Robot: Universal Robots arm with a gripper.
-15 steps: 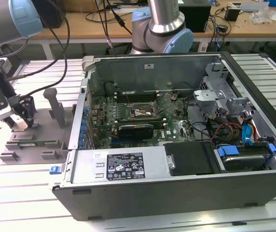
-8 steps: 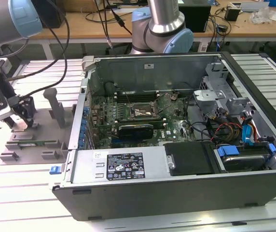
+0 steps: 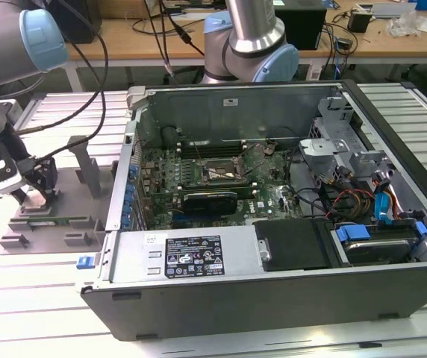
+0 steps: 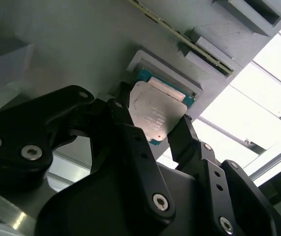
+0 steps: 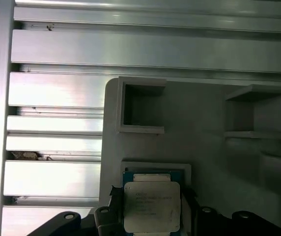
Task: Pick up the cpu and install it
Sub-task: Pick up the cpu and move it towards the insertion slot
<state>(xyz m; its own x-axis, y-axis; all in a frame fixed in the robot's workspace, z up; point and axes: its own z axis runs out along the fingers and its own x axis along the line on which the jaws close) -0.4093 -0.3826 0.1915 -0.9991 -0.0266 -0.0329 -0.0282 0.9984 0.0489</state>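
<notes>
The cpu (image 4: pixel 154 114), a thin square chip with a dull silvery top and green edge, sits between my gripper's (image 4: pixel 155 123) two black fingers (image 4: pixel 126 123), which press on its opposite sides. It is at the shallow square pocket of the grey fixture tray (image 4: pixel 81 39), slightly tilted. In the first wrist view the cpu (image 5: pixel 152 206) lies over the same pocket, with the gripper (image 5: pixel 150 197) around it. In the exterior view my gripper (image 3: pixel 34 195) is low over the fixture tray (image 3: pixel 57 224) at the exterior view's left, outside the open computer case (image 3: pixel 273 291).
Inside the case, the motherboard's square socket (image 3: pixel 215 173) lies near the middle, with a long black expansion card (image 3: pixel 210 201) just in front of it. Cables and drive bays (image 3: pixel 370 216) crowd the exterior view's right. Grey upright blocks (image 3: pixel 86 160) rise from the tray beside my gripper.
</notes>
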